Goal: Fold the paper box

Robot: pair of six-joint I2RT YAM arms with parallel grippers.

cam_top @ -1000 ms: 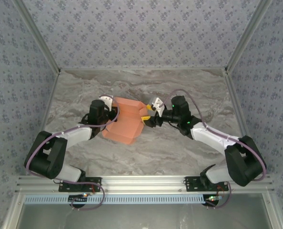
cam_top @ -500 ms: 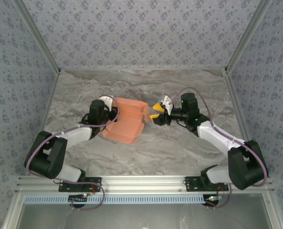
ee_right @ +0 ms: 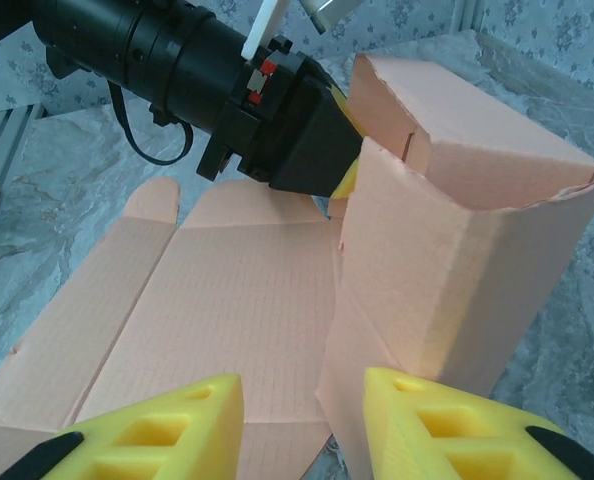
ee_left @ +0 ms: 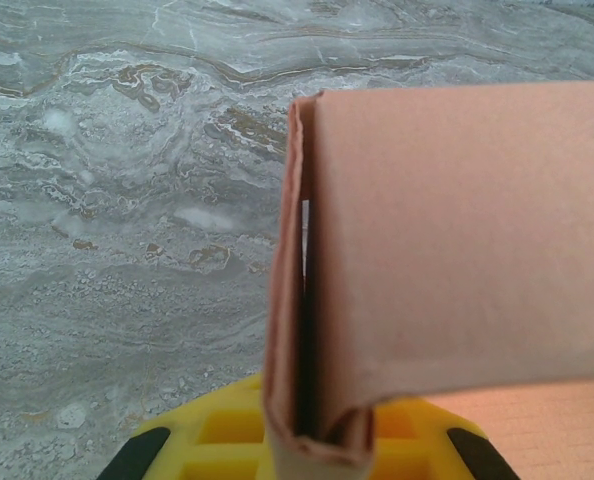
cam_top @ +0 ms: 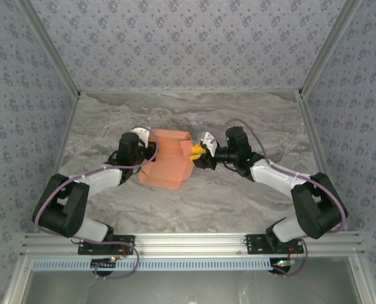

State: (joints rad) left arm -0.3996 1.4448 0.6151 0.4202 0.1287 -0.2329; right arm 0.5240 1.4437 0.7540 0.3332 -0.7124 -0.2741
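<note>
The paper box [cam_top: 169, 163] is salmon-orange cardboard, partly raised, lying mid-table. Its far part stands up as a box shape [ee_right: 457, 200], while flat panels [ee_right: 217, 290] spread toward the near side. My left gripper [cam_top: 151, 151] is shut on a doubled upright wall [ee_left: 312, 300] at the box's left end, its yellow fingers [ee_left: 227, 430] either side of the fold. My right gripper [cam_top: 196, 152] is at the box's right end. Its yellow jaws [ee_right: 302, 395] stand apart, and a side flap's [ee_right: 362, 330] lower edge hangs in the gap close to the right finger [ee_right: 427, 420].
The marble table [cam_top: 238, 202] spreads around the box. Patterned walls with metal corner posts [cam_top: 321, 50] enclose it on three sides. The left arm's black wrist [ee_right: 197, 60] reaches to the box's left end from the left.
My right gripper drew back to the right, then returned left to the box's right end, its jaws narrowing. The left gripper kept its hold and place.
</note>
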